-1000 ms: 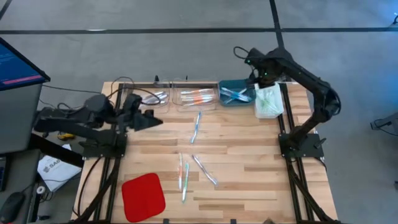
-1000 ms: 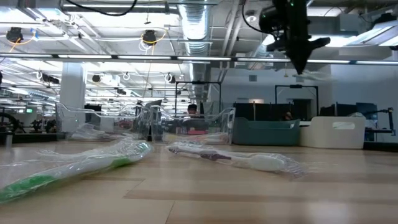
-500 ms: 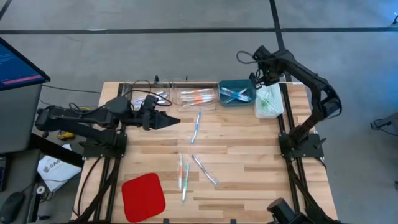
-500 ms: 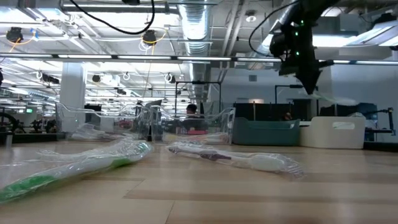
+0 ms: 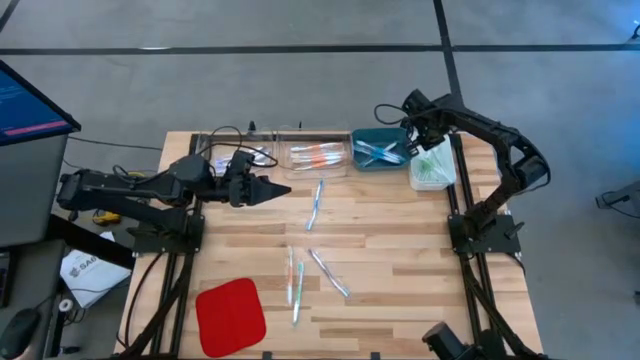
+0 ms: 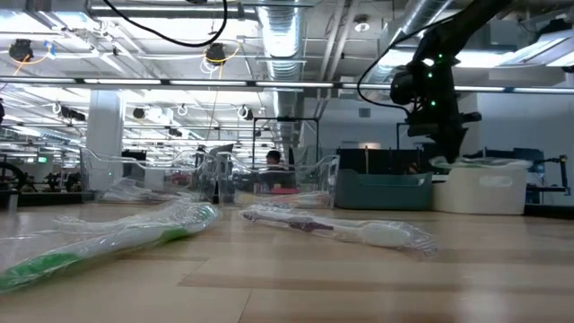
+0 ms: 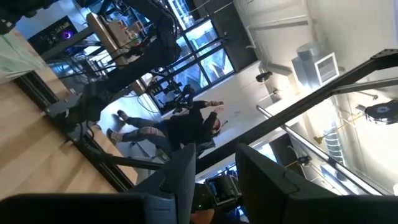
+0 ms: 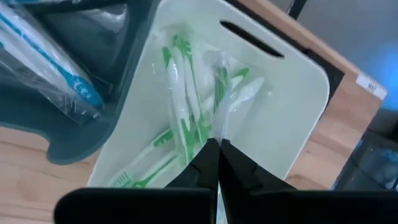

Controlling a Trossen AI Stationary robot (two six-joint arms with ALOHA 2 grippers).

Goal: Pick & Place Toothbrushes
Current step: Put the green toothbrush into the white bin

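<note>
1. Toothbrushes (image 5: 318,203): four loose at frame centre of the high view; others sorted in bins along the upper edge.
2. Right gripper (image 5: 424,141): over the white bin (image 5: 433,170), upper right; fingers pinched on a wrapped green toothbrush (image 8: 219,99).
3. Left gripper (image 5: 282,190): left of centre, fingers partly apart, empty.

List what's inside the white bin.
The white bin holds several wrapped green toothbrushes. The shut right gripper, above them, covers part of the pile.

2 dark jointed arms (image 5: 130,190), black cables, green indicator light (image 6: 429,62)
</note>
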